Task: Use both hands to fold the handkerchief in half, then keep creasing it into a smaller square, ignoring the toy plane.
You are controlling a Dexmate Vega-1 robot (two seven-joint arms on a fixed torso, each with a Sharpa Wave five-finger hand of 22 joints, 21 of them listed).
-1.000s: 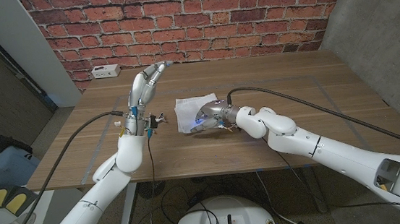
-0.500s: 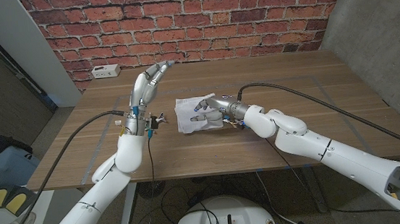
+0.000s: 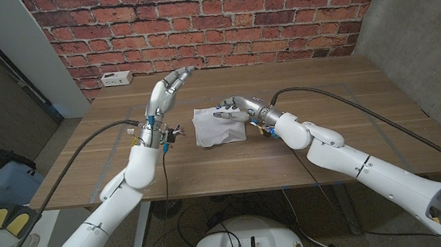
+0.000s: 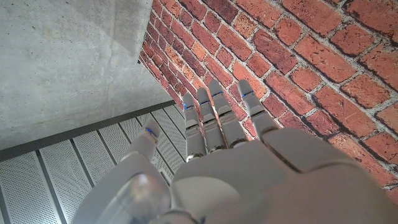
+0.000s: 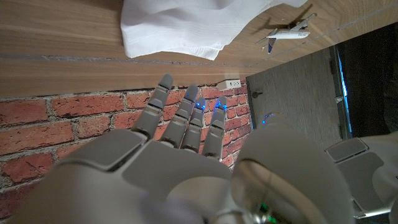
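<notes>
Soft white cloth handkerchief (image 3: pixel 219 125) on a matt wooden table (image 3: pixel 326 142); rough brick wall (image 3: pixel 275 15); hands (image 3: pixel 233 108) seemingly metallic.

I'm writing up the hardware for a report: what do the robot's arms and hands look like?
Both arms are glossy white, rounded shells with bulging joints. A black cable runs loose along each. The left hand and right hand are silver-grey metallic, with slim segmented fingers; small blue lights glow on the fingertips in the right wrist view. A cluster of small fittings sits at the left wrist.
</notes>
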